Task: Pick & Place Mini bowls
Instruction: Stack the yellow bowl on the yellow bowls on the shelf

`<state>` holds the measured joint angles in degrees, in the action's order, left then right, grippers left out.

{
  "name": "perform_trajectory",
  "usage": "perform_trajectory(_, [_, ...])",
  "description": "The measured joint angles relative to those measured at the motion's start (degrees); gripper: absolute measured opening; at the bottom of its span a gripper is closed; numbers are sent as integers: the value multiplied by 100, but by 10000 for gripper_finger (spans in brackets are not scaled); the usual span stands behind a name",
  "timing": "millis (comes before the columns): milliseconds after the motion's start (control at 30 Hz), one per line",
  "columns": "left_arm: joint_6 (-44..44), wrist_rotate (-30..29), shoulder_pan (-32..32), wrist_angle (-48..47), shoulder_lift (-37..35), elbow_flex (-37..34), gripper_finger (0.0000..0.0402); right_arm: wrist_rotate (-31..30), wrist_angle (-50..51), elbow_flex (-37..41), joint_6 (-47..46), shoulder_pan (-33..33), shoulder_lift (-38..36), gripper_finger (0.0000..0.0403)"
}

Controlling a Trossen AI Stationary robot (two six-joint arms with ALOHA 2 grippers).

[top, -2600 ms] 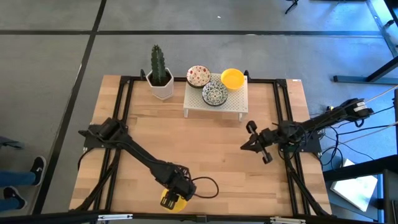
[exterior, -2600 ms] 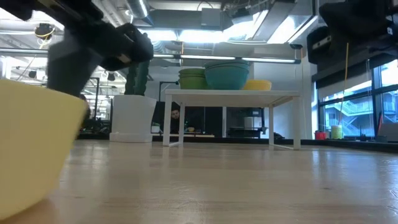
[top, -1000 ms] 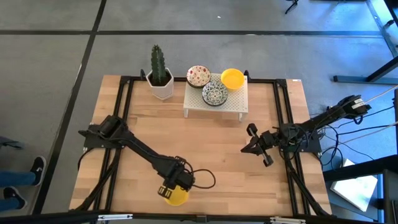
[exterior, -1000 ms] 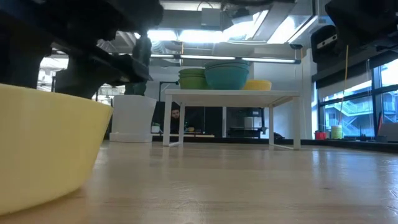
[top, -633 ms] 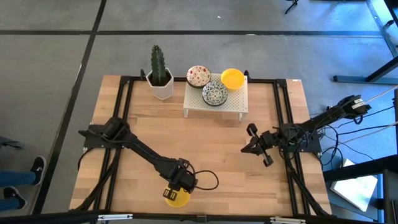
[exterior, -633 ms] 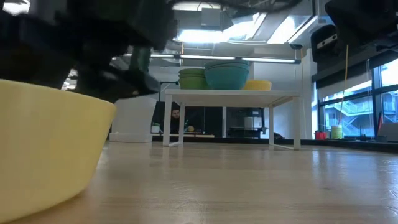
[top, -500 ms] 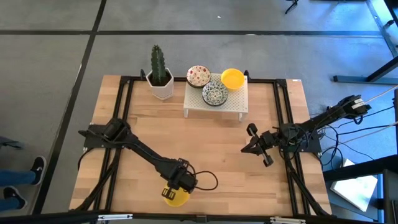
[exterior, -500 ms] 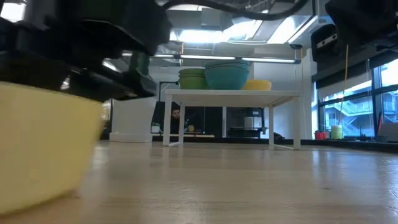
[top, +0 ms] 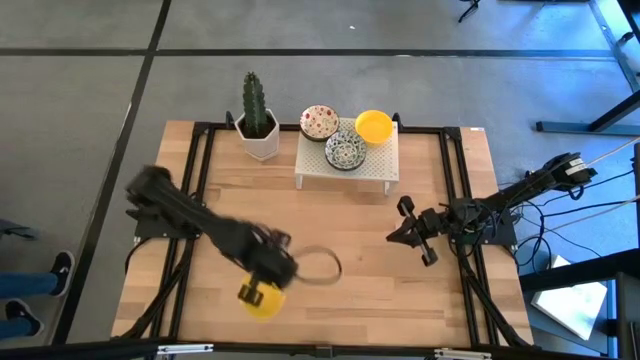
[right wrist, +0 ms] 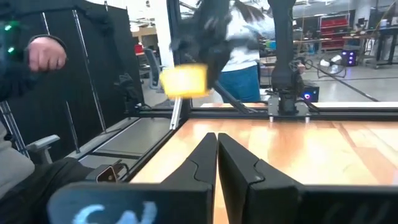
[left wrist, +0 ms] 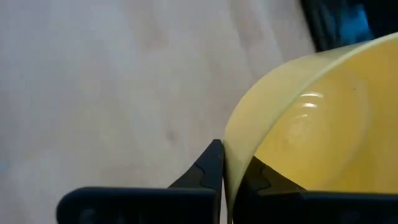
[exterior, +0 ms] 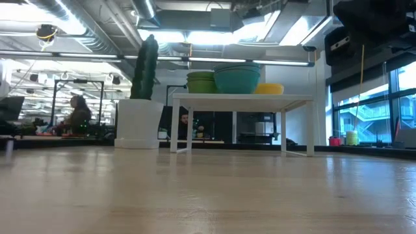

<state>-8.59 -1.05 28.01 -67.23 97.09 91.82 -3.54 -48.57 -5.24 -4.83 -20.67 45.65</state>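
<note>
1. Slippage looked like the main risk at the table's near-left, where the left gripper point(top: 262, 289) was clamped on only the thin rim of a yellow bowl point(top: 256, 299). In the left wrist view one finger point(left wrist: 208, 169) sat outside the wall and the other inside, so the bowl point(left wrist: 305, 124) hung from an edge pinch, clear of the wood. I judged that a quick swing could twist it or shake it loose onto the table point(top: 330, 220).

2. Crowding was the next worry on the white rack point(top: 346, 165) at the far side, if that was where the bowl was bound. It already held a red-speckled bowl point(top: 319, 122), a blue-green bowl point(top: 345, 150) and another yellow bowl point(top: 374, 126), each possibly a stack. A low approach could knock them, and the cactus pot point(top: 259, 135) stood just left of the rack.

3. Right gripper point(top: 412, 230) waited at the table's right side with its jaws together on nothing. It was well apart from the carried bowl, so a clash seemed unlikely unless the left arm swung wide. Its wrist view showed the yellow bowl point(right wrist: 183, 81) aloft across the table and a person's hand point(right wrist: 46, 53) beyond the edge.
</note>
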Motion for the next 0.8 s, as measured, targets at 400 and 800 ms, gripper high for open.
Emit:
perform_trajectory(400, [-714,-294,-551,2251,-3485,-3485,3,6,14,-2,39,0,0,16])
perform_trajectory(800, [-322,-545,-1075,6944,-4807,-6591,3,-748,91,-1,-64,-2,309,16])
